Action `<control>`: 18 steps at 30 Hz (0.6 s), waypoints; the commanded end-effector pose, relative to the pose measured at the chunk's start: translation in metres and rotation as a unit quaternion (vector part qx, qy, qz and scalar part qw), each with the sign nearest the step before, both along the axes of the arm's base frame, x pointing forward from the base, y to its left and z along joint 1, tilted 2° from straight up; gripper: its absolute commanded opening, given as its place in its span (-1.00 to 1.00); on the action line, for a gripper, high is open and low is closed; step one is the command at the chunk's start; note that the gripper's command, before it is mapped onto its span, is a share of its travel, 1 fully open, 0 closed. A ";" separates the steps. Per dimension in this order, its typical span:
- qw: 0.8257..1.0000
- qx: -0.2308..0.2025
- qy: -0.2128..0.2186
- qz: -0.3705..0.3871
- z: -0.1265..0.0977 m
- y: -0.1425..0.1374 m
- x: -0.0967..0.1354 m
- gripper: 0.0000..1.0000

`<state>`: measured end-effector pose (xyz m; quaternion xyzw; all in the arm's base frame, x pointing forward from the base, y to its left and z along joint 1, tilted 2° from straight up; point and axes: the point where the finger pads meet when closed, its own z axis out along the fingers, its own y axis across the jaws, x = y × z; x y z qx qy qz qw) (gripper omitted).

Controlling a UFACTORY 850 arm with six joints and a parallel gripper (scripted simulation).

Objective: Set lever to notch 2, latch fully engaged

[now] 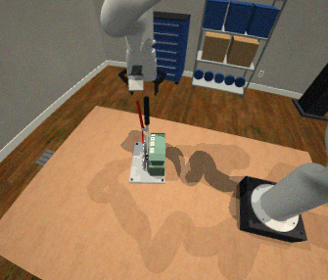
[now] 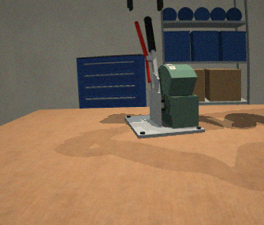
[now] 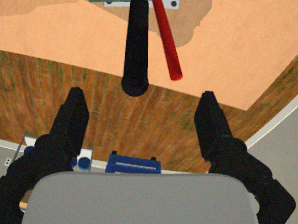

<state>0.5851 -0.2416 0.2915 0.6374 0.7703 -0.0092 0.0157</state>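
The lever stands on a grey baseplate beside a green housing. Its black handle points up and tilts slightly, with the red bar spread away from it on the left. In the exterior view the handle and the red bar rise above the green housing. My gripper hangs open and empty just above the handle top; only its fingertips show there. In the wrist view the open gripper straddles the handle and the red bar from above. The number plates are too small to read.
A blue drawer cabinet and a shelf rack with blue bins and cardboard boxes stand behind the mat. The arm's black base sits at the mat's right. A dark object stands at the far right.
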 end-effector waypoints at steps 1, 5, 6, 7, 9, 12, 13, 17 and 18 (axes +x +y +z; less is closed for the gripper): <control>1.000 0.000 -0.001 0.000 0.001 0.000 0.001 0.99; 1.000 0.000 -0.001 0.000 0.001 0.000 0.001 0.99; 1.000 0.000 -0.001 0.000 0.001 0.000 0.001 0.99; 1.000 0.000 -0.001 0.000 0.000 0.000 0.001 0.99; 1.000 0.000 -0.001 0.000 -0.001 0.000 0.001 0.99; 1.000 0.000 -0.001 0.000 -0.003 0.000 0.001 0.99; 1.000 0.000 -0.001 0.000 -0.003 0.000 0.001 0.99; 1.000 0.000 -0.001 0.000 -0.008 -0.001 0.001 0.99; 1.000 0.000 -0.001 0.000 -0.009 -0.001 0.001 0.99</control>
